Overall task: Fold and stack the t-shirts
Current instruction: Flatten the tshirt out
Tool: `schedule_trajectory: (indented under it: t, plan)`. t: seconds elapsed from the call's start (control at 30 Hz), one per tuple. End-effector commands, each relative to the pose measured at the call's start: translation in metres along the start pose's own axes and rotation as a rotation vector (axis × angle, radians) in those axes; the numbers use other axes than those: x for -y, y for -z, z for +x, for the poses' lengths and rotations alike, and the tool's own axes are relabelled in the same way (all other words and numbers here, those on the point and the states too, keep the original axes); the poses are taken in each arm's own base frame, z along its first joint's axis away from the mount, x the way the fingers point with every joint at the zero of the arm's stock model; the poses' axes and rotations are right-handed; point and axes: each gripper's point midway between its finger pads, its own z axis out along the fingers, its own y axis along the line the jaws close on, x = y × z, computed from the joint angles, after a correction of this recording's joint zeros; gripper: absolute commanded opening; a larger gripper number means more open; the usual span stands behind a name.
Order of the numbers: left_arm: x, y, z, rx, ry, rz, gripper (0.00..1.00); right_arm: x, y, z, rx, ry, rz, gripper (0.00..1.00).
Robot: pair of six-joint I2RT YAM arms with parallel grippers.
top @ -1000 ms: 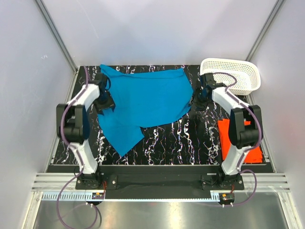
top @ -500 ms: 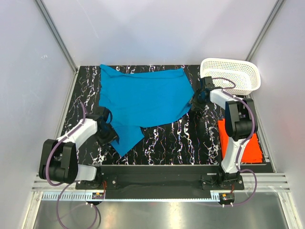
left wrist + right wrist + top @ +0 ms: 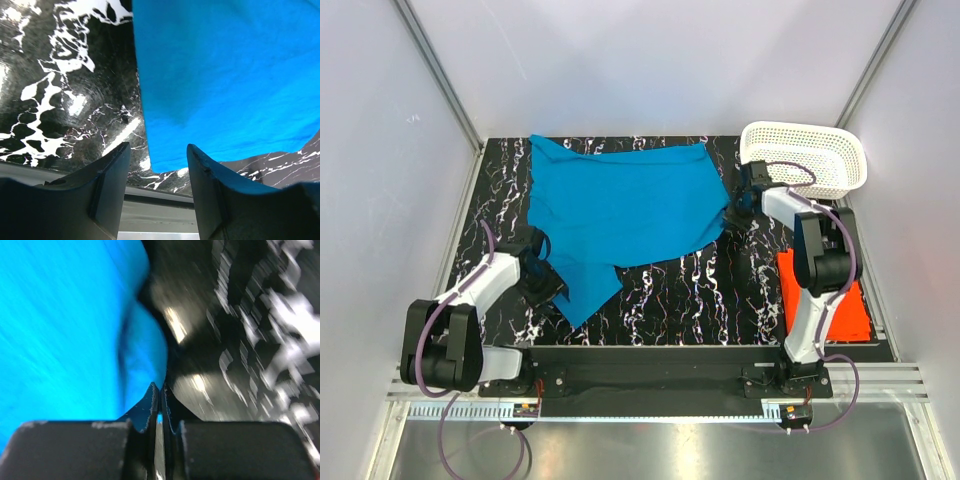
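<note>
**Blue t-shirt: edge grasp for the first fold**

- **Item.** Blue t-shirt point(image 3: 620, 210), spread open and rumpled over the far-left part of the dark marbled surface point(image 3: 700, 290). Its near-left corner runs out to a point toward my left arm.
- **Right jaws.** Pressed together at the shirt's right edge, about midway between near and far. A thin sliver of blue shows between the tips, so I judge that I am pinching the hem. The bite looks shallow.
- **Left jaws.** Spread, low over the surface at the near-left corner. The blue edge lies in the gap between the two fingers. I cannot tell whether they touch it.
- **Handling, as I judge it.**
  - Push the left jaws further over the cloth before closing, so they take a full layer and not just the hem.
  - Test the right pinch with a gentle lift.
  - Raise both sides evenly, or the cloth will drag and skew.
- **Other stock.**
  - Orange-red t-shirt point(image 3: 860, 315), flat at the near right and partly under my right arm.
  - White basket point(image 3: 805, 128), at the far right.
</note>
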Motion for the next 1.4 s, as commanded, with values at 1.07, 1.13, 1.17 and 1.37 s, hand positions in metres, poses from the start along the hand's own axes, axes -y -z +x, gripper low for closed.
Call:
schedule_trajectory:
  t: [1.07, 1.13, 1.17, 1.37]
  plan:
    - [0.003, 0.027, 0.002, 0.011, -0.028, 0.057, 0.56, -0.001, 0.049, -0.006, -0.017, -0.140, -0.194, 0.58]
    - [0.004, 0.027, 0.003, 0.007, -0.034, 0.064, 0.56, -0.001, 0.050, 0.002, -0.041, -0.139, -0.210, 0.59]
    - [0.003, 0.028, 0.003, 0.005, -0.034, 0.064, 0.56, -0.001, 0.050, 0.004, -0.046, -0.153, -0.211, 0.59]
    - [0.006, 0.028, 0.004, -0.003, -0.037, 0.078, 0.54, 0.003, 0.036, 0.016, -0.064, -0.211, -0.233, 0.26]
